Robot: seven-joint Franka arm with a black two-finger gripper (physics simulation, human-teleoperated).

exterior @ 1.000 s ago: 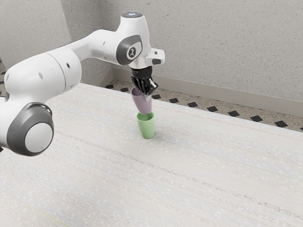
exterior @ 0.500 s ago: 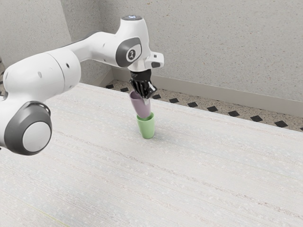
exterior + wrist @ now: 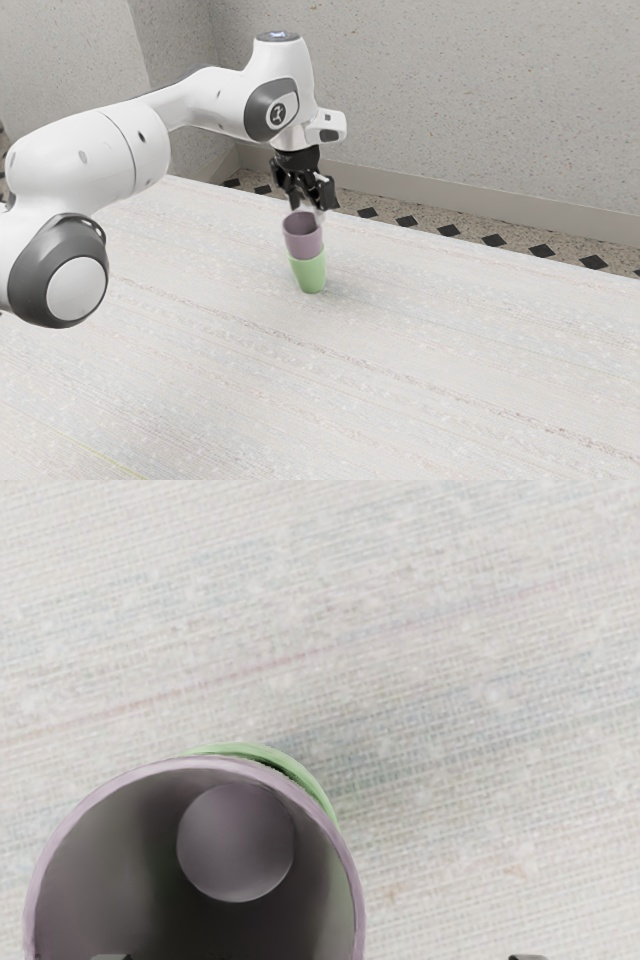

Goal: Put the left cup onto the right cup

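The purple cup (image 3: 301, 235) now stands upright, nested in the mouth of the green cup (image 3: 310, 272) near the table's middle. My black gripper (image 3: 308, 203) hovers just above the purple cup's rim with its fingers spread open and nothing held between them. From the wrist view I look straight down into the purple cup (image 3: 190, 870), with its round bottom visible, and a sliver of the green cup's rim (image 3: 290, 770) peeks out beside it.
The pale woven tabletop (image 3: 420, 340) stretches wide on all sides of the stacked cups. Behind the table runs a floor with black diamond tiles (image 3: 450, 230) and a speckled wall (image 3: 480, 90).
The purple cup, tilted and held a second ago, has dropped upright into the green cup. My fingers have opened and let go, and the hand has risen slightly.
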